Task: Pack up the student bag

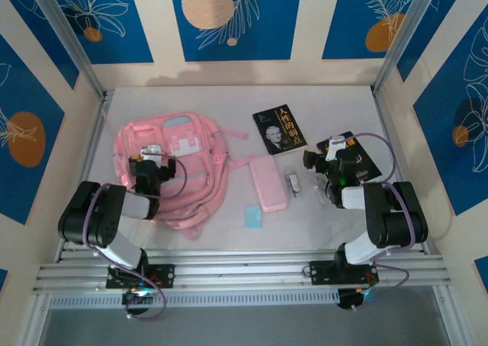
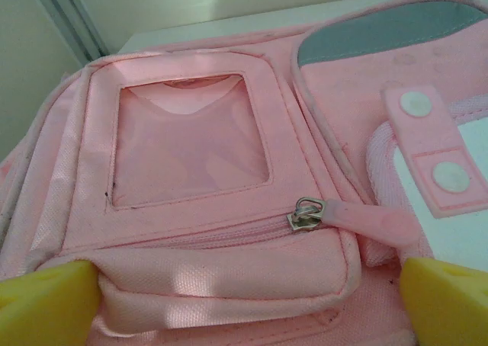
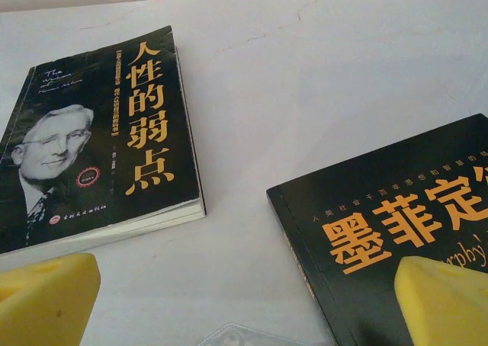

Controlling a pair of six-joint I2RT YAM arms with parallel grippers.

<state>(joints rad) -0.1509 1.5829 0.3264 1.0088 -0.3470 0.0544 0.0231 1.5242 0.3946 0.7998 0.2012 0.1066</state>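
Two claws spread wide, pink bag (image 1: 179,171) lying flat on the left side of the table (image 1: 229,106).

From above, the left claw (image 1: 152,154) hangs over the left part of the bag, spread wide and holding nothing. The right claw (image 1: 320,163) is on the right side, spread wide and empty too, above a book (image 1: 360,152) that its arm partly hides. Between the bag and that arm lie a face book (image 1: 280,129), a pink case (image 1: 268,183), a small blue card (image 1: 252,216) and a small shiny thing (image 1: 293,182). In the left wrist view, two yellow fingers (image 2: 46,304) sit far apart in the bottom corners. Between them is a bag pocket (image 2: 191,144) with a square window and a zip pull (image 2: 305,213) at its right end. In the right wrist view, the yellow fingers sit far apart and low. The face book lies on the left and the other book on the right, well apart, with bare table between.
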